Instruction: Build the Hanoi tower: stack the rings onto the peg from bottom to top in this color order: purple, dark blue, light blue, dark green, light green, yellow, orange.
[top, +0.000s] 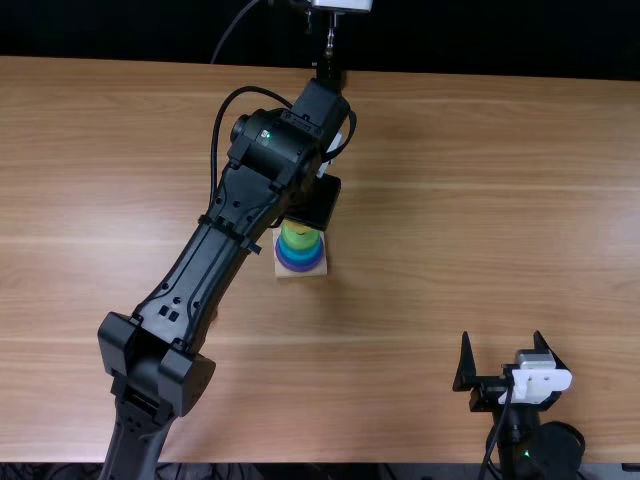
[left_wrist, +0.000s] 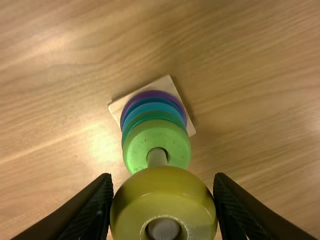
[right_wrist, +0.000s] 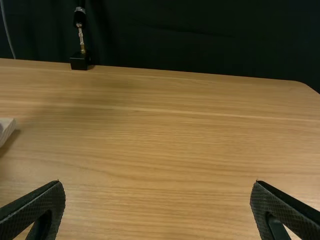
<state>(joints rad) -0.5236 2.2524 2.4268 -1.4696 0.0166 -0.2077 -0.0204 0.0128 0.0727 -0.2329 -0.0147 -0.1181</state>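
The left gripper (top: 314, 203) is above the wooden base (top: 300, 275) in the top view, its fingertips hidden under the arm. In the left wrist view, the left gripper (left_wrist: 163, 182) is shut on the yellow ring (left_wrist: 162, 195), which is around the peg's upper end. Bare peg (left_wrist: 157, 157) shows between it and the light green ring (left_wrist: 142, 145). Below lie the dark green (left_wrist: 152, 116), light blue (left_wrist: 150, 107), dark blue and purple (left_wrist: 154, 93) rings. The right gripper (top: 503, 335) stands open and empty at the near right; the right wrist view shows the right gripper (right_wrist: 157, 185) open too.
The left arm (top: 215, 265) stretches diagonally over the table (top: 450, 200), left of and beyond the tower. A black stand (right_wrist: 79, 61) with a metal rod is at the table's far edge. The base's corner (right_wrist: 6, 131) shows in the right wrist view.
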